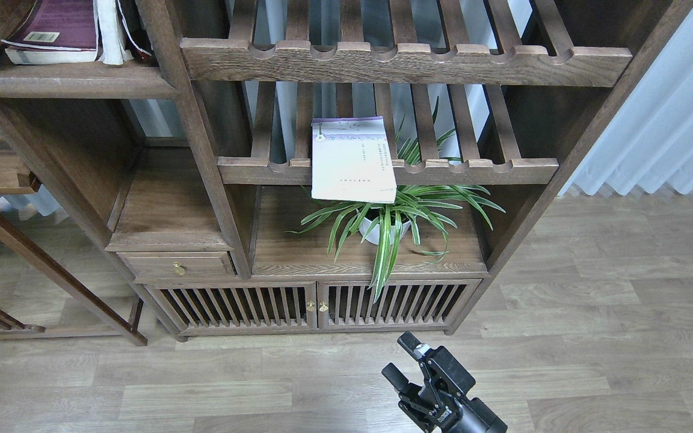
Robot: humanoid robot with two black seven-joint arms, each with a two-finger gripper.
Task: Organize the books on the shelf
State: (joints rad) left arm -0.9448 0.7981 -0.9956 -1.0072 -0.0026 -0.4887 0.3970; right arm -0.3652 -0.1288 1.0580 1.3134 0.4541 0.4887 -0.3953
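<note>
The maroon book lies flat on the solid dark shelf at the top left. A second book stands upright against its right side, showing white page edges and a thin red cover edge; the view's top edge cuts it off. The cream book with the purple top band lies flat on the lower slatted rack, overhanging its front rail. My right gripper is open and empty, above the floor in front of the cabinet. My left gripper is out of view.
A potted spider plant stands on the board under the cream book. An upper slatted rack spans the top. An upright post separates the shelf bay from the racks. Cabinet doors and a small drawer sit below.
</note>
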